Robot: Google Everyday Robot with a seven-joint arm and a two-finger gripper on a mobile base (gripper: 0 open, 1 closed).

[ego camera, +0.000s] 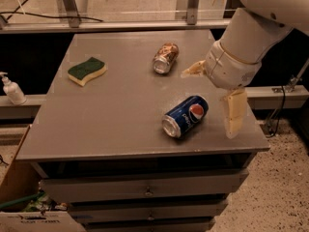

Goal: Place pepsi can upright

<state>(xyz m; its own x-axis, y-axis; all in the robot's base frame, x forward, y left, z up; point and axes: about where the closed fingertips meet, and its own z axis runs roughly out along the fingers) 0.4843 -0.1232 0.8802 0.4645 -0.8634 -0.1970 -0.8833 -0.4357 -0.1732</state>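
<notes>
The blue pepsi can [186, 115] lies on its side on the grey table [120, 115], near the front right, its silver end toward the front left. My gripper [215, 93] hangs just to the right of the can, above the table. Its two cream fingers are spread wide: one finger [235, 112] points down beside the can, the other [194, 69] sticks out to the left behind it. The gripper holds nothing.
A brown-gold patterned can [165, 58] lies on its side at the back middle. A green and yellow sponge [87, 71] lies at the back left. A soap dispenser [10, 89] stands off the table's left edge. Drawers sit below the tabletop.
</notes>
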